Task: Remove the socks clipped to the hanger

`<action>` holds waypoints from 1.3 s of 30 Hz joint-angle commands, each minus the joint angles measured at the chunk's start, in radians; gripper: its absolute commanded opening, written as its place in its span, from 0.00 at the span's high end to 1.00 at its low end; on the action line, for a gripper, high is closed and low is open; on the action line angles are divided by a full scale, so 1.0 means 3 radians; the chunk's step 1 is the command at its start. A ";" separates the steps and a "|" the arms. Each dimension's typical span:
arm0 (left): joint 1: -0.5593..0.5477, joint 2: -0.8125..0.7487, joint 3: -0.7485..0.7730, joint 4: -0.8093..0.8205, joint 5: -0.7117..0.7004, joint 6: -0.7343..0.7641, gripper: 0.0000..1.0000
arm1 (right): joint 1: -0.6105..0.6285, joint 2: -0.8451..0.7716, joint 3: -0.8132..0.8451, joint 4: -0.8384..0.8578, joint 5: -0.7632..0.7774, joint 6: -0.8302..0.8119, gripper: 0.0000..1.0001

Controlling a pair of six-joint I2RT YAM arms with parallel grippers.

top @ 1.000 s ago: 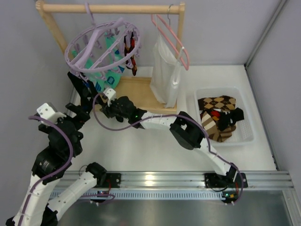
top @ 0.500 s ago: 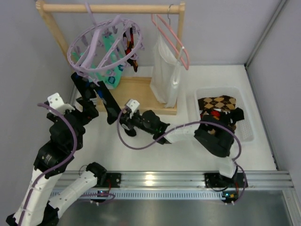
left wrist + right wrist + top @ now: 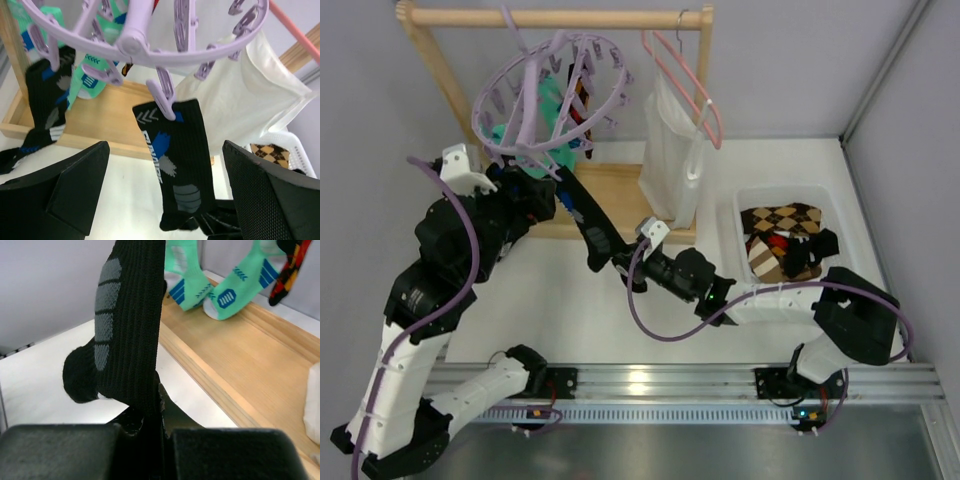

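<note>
Below the wooden rail [image 3: 550,17] your lavender drying hanger [image 3: 132,42] hangs tilted. One long black sock [image 3: 588,215] is held at its cuff by a lavender clip [image 3: 162,95] and stretches down at a slant toward the right claw [image 3: 620,264]. That right claw is closed on the sock's lower end; its wrist view shows the black knit pinched between the two fingers, above the white worktop [image 3: 560,310]. Your left claw [image 3: 165,150] stands wide open, a finger out to either side of the same sock, neither on it. A second black sock [image 3: 47,100], teal socks [image 3: 235,287] and a red-orange-black patterned sock [image 3: 292,265] hang over the rack's wooden base [image 3: 240,355]. Near the rack, a white basket [image 3: 785,190] holds argyle socks [image 3: 780,217].
</note>
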 commanded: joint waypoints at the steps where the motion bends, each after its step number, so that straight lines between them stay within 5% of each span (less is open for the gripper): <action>1: 0.0020 0.0165 0.0323 0.0010 -0.0249 -0.0028 0.02 | 0.0111 -0.0015 0.0018 0.0014 0.0339 -0.0043 1.00; 11: 0.0010 0.1080 0.0917 -0.0271 -0.0837 0.0151 0.02 | 0.0438 0.0312 0.0258 -0.0195 0.1250 -0.0074 1.00; 28: -0.0189 0.1474 0.1070 -0.0429 -0.1436 0.0376 0.12 | 0.0622 0.0916 0.1056 -0.0702 0.1332 -0.0115 1.00; 39: -0.0184 0.1581 0.0968 -0.0455 -0.1814 0.0330 0.29 | 0.0678 0.0875 0.1045 -0.0671 0.1281 -0.0115 1.00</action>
